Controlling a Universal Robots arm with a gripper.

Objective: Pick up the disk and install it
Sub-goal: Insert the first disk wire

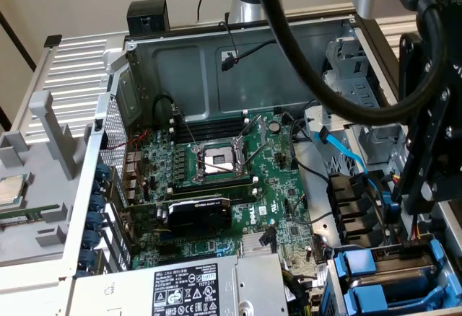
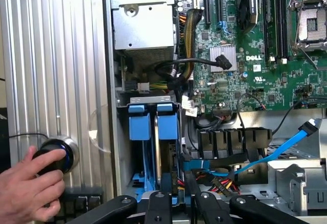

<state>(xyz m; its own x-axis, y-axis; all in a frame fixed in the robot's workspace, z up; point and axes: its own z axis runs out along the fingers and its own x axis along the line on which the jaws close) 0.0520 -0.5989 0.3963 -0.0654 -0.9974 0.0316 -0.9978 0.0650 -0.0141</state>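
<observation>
Open computer case (image 1: 144, 49), motherboard (image 1: 216, 164) exposed. Disk (image 2: 166, 147) standing on edge in drive bay beside power supply (image 2: 143, 24), blue rails up. Likely rigid, fairly heavy, shock-sensitive; best gripped across blue rails, not label. Tool (image 2: 179, 203) poised directly above disk, pointing down into bay; grip state unclear. Hand (image 2: 28, 183) resting on knob (image 2: 53, 155) outside case.

The exterior view looks obliquely down into the open computer case (image 1: 216, 63); the wrist view looks straight down, closer. Both share the motherboard (image 1: 238, 179) and blue drive carriers (image 2: 153, 124).
</observation>
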